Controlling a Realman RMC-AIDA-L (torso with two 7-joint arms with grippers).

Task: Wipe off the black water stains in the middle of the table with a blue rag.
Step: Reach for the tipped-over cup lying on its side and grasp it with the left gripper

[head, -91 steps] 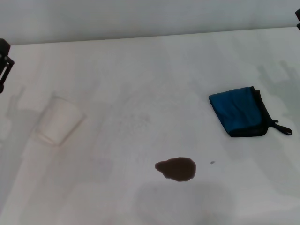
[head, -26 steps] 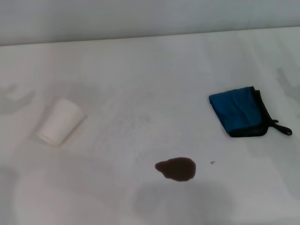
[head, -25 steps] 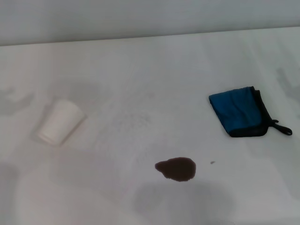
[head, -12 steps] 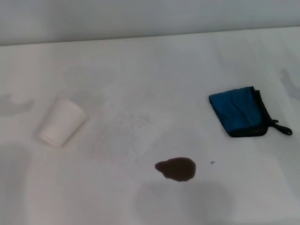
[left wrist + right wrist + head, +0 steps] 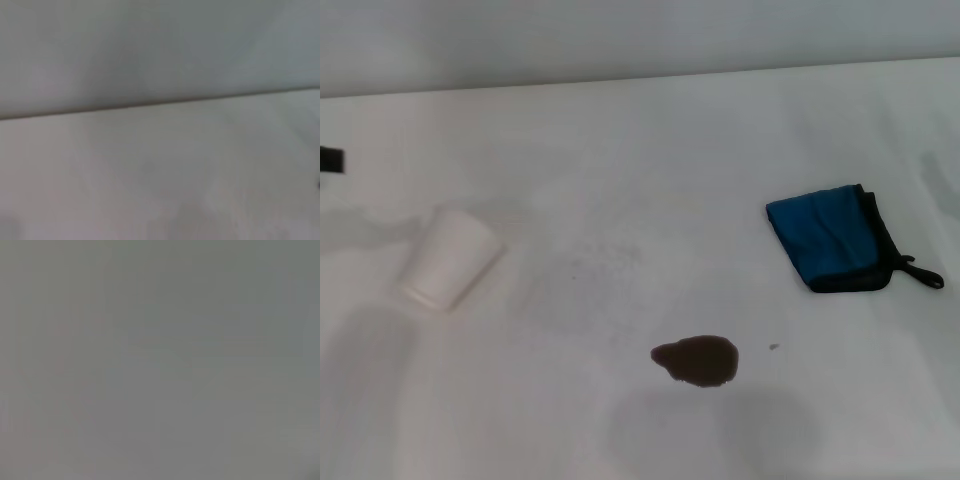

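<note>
Here, the black water stains (image 5: 696,360) sat mid-table (image 5: 620,130), well apart from the blue rag (image 5: 828,240) to the right. Only a dark sliver of the left gripper (image 5: 330,159) showed, its opening impossible to tell; the right gripper was unseen.

**A bare test bench, most likely a lab**

The setting looks like a plain robot test space rather than a home. A wide white matte counter (image 5: 620,130) fills the head view and meets a blank grey wall (image 5: 620,40) behind it. Only staged props lie on it: a tipped white paper cup (image 5: 448,260), a folded blue rag (image 5: 825,238) and a dark spill (image 5: 698,360).
</note>
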